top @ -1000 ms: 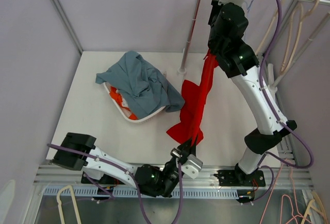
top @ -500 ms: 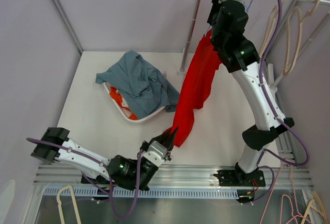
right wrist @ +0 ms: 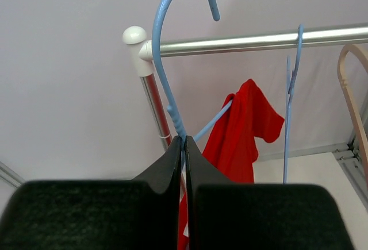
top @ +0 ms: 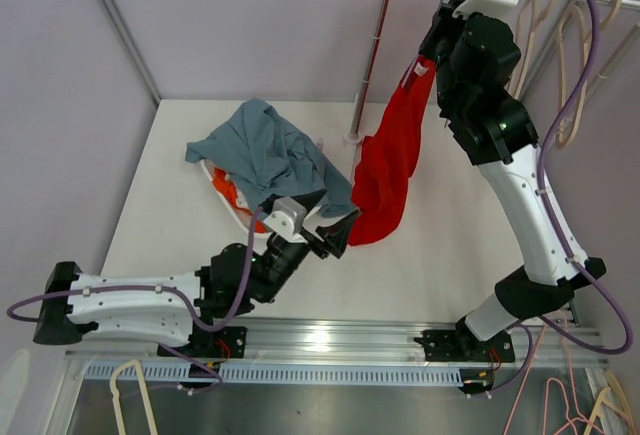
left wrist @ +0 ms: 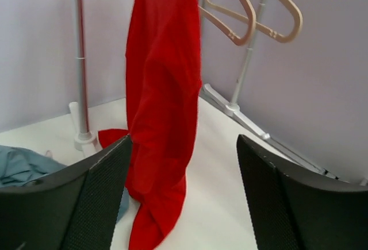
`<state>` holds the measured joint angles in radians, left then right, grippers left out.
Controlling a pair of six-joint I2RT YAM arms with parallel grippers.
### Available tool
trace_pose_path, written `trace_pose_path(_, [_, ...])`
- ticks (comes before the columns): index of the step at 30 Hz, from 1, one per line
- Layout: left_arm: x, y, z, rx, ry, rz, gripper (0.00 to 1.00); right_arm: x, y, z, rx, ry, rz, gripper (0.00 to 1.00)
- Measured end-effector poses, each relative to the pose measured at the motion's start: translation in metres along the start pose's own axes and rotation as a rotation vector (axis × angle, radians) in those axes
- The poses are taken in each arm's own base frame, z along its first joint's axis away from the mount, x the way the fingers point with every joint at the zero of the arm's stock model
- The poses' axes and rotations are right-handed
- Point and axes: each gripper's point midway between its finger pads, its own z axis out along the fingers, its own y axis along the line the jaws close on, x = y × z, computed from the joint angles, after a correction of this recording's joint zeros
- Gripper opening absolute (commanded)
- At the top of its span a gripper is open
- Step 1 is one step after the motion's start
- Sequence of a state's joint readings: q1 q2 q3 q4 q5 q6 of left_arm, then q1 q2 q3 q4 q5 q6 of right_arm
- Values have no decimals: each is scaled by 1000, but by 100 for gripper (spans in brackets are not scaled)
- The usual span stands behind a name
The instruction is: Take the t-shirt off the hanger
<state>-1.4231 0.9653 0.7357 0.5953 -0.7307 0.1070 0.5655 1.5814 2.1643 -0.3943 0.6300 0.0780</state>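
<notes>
The red t-shirt [top: 390, 160] hangs in a long drape from one arm of a blue hanger [right wrist: 183, 60], and its lower end rests on the table. My right gripper [right wrist: 184, 142] is shut on the hanger's neck, held high beside the rack rail [right wrist: 259, 40]; seen from above, the right gripper [top: 432, 55] is at the shirt's top. My left gripper [top: 338, 237] stands open high over the table, just left of the shirt's lower end. In the left wrist view the t-shirt [left wrist: 164, 89] hangs ahead of the open left gripper [left wrist: 184, 195], and nothing is held between the jaws.
A white basket [top: 232, 217] with a grey-blue garment [top: 270, 155] over orange clothes sits to the left of the shirt. The rack pole [top: 370, 55] stands behind the shirt. Another blue hanger [right wrist: 290, 89] hangs on the rail, and wooden hangers [top: 560, 55] hang at the right.
My left gripper has let go of the shirt's lower end, opened, and moved away from the near edge toward the basket. The right arm kept holding the hanger beside the rail.
</notes>
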Motion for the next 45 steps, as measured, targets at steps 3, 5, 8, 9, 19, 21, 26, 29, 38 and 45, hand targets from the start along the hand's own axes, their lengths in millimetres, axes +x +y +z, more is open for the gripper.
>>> trace_pose_path(3, [10, -18, 14, 45, 35, 21, 94, -7, -2, -7, -13, -12, 18, 0])
trace_pose_path(5, [20, -30, 21, 82, 55, 33, 99, -10, -1, -9, -20, -17, 28, 0])
trace_pose_path(8, [31, -44, 25, 136, 73, 46, 99, -8, 1, -9, -30, -11, 32, 0])
trace_pose_path(9, [33, -48, 28, 151, 75, 48, 100, -6, 3, -9, -36, -7, 33, 0])
trace_pose_path(19, [6, -40, 68, 145, 15, 44, 100, 7, 15, -20, -84, 31, 23, 0])
trace_pose_path(21, [3, -32, 74, 123, 7, 48, 100, 5, 15, -24, -94, 33, 26, 0])
trace_pose_path(26, [1, -14, 84, 95, 3, 53, 78, -5, 13, -37, -123, 34, 47, 0])
trace_pose_path(29, [-1, -13, 90, 96, 2, 40, 56, -11, 13, -45, -145, 36, 63, 0])
trace_pose_path(38, [2, -38, 100, 194, 30, 5, 1, -5, 14, -62, -211, 80, 63, 0])
trace_pose_path(45, [2, -58, 94, 282, 41, -51, 1, 4, 18, -64, -234, 108, 56, 0])
